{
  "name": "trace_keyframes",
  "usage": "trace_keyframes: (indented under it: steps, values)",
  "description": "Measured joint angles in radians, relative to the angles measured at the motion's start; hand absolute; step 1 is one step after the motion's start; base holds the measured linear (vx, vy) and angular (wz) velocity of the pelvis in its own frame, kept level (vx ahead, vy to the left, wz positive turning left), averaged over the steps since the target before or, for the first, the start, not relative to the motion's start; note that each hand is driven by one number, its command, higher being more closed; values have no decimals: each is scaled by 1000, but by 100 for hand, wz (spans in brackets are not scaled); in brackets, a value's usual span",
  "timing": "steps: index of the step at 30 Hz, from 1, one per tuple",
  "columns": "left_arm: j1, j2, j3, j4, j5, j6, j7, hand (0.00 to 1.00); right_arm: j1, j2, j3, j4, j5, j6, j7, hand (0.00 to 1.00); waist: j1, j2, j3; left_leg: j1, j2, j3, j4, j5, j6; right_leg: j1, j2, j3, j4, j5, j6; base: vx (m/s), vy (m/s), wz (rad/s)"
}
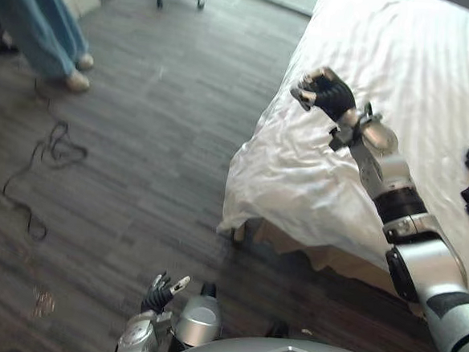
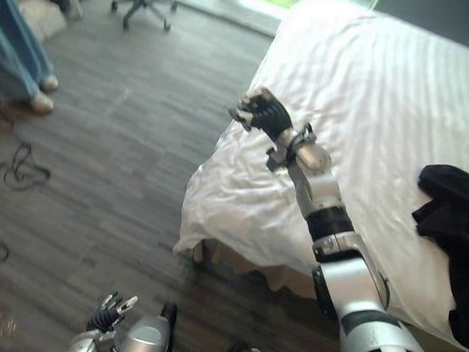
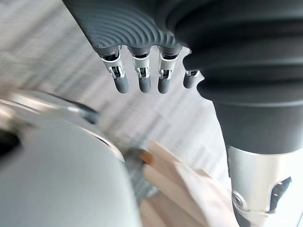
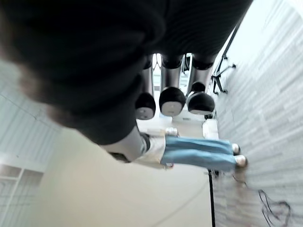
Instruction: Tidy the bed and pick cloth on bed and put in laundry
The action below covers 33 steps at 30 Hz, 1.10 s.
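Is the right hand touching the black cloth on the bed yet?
Apart. The right eye view shows bare white sheet between the right hand and the black cloth.

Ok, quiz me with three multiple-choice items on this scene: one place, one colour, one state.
1. The black cloth lies: A on the floor; B on the bed; C in a hand.
2. The bed sheet is: A blue; B grey; C white.
3. The right hand is: A curled, empty; B gripping the cloth; C flat on the sheet.
Answers: 1 B, it rests on the sheet at the robot's right; 2 C, plain white throughout; 3 A, fingers curled above the bed corner, holding nothing.
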Motion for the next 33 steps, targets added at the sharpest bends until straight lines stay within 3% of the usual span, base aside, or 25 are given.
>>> trace_keyframes:
  steps: [2, 7, 12, 17, 21, 26, 28, 31, 33]
  values:
    - [-16, 0, -7, -25, -6, 0, -6, 0, -49, 19, 18, 35, 0, 1, -9, 100, 18, 6, 56, -57, 0, -22, 47, -5, 1, -39, -14, -14, 49, -18, -9, -156, -22, 35]
    - [-45, -4, -64, -26, -5, 0, -19, 0, -87, 20, 41, 141, 30, 21, -37, 100, 62, 52, 88, -209, -11, -41, 143, -26, 16, -169, -62, -34, 165, -57, -13, -131, 32, 22]
    - [-125, -10, -151, 25, -29, -10, -26, 0, -106, 17, 24, 236, 33, 93, -64, 100, 73, 147, 128, -406, -26, -41, 300, -57, 42, -355, -140, -17, 347, -105, -34, -192, 47, 7]
    - [-193, -16, -223, 71, -69, -10, -32, 0, -85, 7, 20, 372, -7, 185, -103, 100, 90, 217, 147, -510, -35, -31, 333, -42, 57, -483, -176, 10, 429, -119, -46, -145, -21, 2]
    - [-224, -14, -240, 104, -85, -14, -43, 0, -21, 0, -16, 547, -9, 244, -126, 100, 91, 224, 145, -562, -31, -15, 326, -16, 51, -562, -179, 31, 448, -115, -63, -46, -65, -6]
    - [-255, -14, -237, 104, -85, -27, -41, 0, 107, -87, -122, 650, 82, 237, -152, 100, 73, 226, 144, -596, -20, -8, 328, -12, 48, -601, -169, 39, 441, -109, -69, 35, -56, -6]
    - [-256, -17, -223, 104, -81, -36, -42, 0, 147, -96, -149, 636, 119, 212, -96, 100, 50, 226, 144, -586, -14, -4, 329, -14, 47, -595, -159, 50, 429, -101, -68, 72, -52, -15]
    - [-252, -16, -200, 107, -60, -34, -41, 0, 265, -80, -143, 522, 146, 159, 51, 100, 6, 226, 144, -531, -4, 9, 325, -29, 42, -541, -144, 57, 406, -99, -67, 85, -54, -21]
    - [-248, -6, -189, 108, -16, -31, -40, 0, 393, -25, -37, 341, 169, 129, 145, 100, -15, 224, 144, -446, 14, 27, 312, -48, 34, -468, -118, 73, 373, -96, -64, 66, -59, -38]
